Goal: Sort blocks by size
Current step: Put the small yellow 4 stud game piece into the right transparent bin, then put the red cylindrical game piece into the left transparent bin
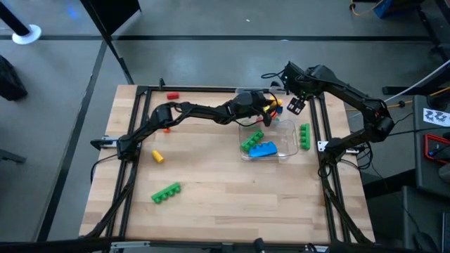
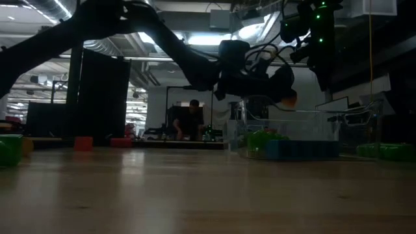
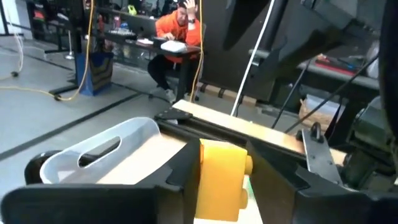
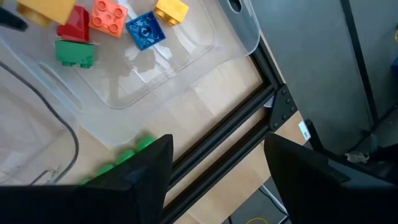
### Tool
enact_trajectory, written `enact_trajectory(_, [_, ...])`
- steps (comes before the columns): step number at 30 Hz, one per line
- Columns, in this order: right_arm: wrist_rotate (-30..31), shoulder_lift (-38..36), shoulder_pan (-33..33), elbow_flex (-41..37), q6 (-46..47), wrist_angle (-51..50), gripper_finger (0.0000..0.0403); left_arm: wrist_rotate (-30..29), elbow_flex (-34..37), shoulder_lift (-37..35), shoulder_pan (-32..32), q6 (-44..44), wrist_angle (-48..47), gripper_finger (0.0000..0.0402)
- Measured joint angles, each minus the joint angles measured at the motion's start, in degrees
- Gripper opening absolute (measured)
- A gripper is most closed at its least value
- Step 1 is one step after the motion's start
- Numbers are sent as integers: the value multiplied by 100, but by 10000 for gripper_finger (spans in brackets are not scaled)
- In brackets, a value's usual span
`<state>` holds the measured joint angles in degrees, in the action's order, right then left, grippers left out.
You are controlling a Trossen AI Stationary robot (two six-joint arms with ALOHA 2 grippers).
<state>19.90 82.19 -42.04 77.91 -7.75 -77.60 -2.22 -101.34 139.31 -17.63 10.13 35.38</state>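
A yellow block [image 3: 221, 180] sits between the fingers of my left gripper [image 1: 266, 105], which reaches level over the far clear tray [image 1: 246, 95]; the block also shows in the low view [image 2: 290, 99]. In that tray lie small red [image 4: 74, 23], orange [image 4: 109, 15], blue [image 4: 145, 30], yellow [image 4: 171, 9] and green [image 4: 74, 53] blocks. The near clear tray [image 1: 287, 149] holds a green block [image 1: 252, 140] and a blue one [image 1: 264, 150]. My right gripper [image 4: 217, 180] hangs open and pointing down beside the far tray's right end, holding nothing. My left gripper pinches the yellow block by its two side faces [image 3: 202, 180] between its two fingers. The fingers come level from the table's left. The block is lifted clear above the far tray, with a stud [image 3: 249, 165] facing one finger.
A green bar [image 1: 304, 135] lies right of the near tray. Loose on the table's left half are a green block [image 1: 166, 192], a yellow block [image 1: 157, 156], a red block [image 1: 172, 95] and a small orange one [image 1: 166, 129]. A person sits beyond the table.
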Motion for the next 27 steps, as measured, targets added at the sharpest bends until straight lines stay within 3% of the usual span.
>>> enact_trajectory(7, [-2,0,0,0,0,2,253,0,4,-1,-2,63,-219,176])
enact_trajectory(14, [-350,0,0,2,158,-69,253,13,9,-216,-42,324,-625,195])
enact_trajectory(21, [-568,0,0,2,468,-248,253,11,7,-1236,-376,261,-3249,183])
enact_trajectory(27, [-606,0,0,2,457,-183,253,10,2,-2268,-832,-883,-5836,175])
